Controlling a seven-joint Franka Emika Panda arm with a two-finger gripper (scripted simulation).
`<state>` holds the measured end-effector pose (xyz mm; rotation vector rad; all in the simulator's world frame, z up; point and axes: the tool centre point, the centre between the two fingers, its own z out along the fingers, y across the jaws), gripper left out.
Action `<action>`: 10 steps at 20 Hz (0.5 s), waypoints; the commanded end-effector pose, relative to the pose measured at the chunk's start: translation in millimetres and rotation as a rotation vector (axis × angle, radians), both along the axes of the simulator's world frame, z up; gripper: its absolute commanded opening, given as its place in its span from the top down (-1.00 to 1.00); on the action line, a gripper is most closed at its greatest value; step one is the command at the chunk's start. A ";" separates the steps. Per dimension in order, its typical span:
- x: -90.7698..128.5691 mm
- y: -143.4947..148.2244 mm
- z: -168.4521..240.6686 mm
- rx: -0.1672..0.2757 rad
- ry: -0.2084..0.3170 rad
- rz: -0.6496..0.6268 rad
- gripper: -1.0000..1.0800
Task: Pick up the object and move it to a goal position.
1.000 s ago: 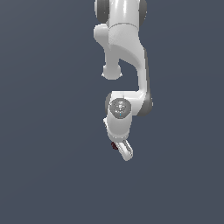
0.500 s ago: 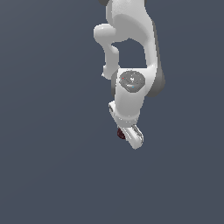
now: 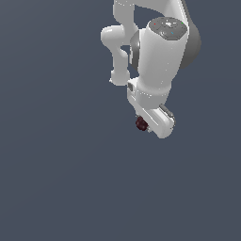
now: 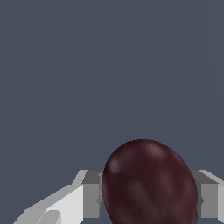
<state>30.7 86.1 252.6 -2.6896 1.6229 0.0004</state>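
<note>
White and grey, the gripper (image 3: pixel 149 126) is closed on the object (image 3: pixel 141 123), a small maroon ball with a faint darker mottling. In the wrist view the ball (image 4: pixel 149 183) sits squarely between the two grey fingertips (image 4: pixel 92 194), one pad pressed to each flank, with no gap showing on either side; the grip reads as firm. In the exterior view the ball shows only as a dark red spot at the gripper's tip, on the exterior view's left of the white finger housing, only its right edge hidden behind the hand. Outward from the gripper, the wrist and forearm of the arm (image 3: pixel 160 61) rise above it, the arm folded over and pointing down at the grey surface (image 3: pixel 56 179). Whether the ball is clear of that surface cannot be settled from these views: no shadow or contact line is visible beneath the gripper. Assessment of progress: the pick appears done, since the ball is held; the move to the goal remains, and no goal marker is visible around the gripper in either view, so the remaining travel cannot be estimated. Count: one arm, one gripper with two fingers, one ball, one plain grey ground. No other items observed near the gripper.
</note>
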 end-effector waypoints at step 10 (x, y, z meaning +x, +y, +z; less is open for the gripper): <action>-14.3 25.8 82.8 -0.001 0.000 0.000 1.00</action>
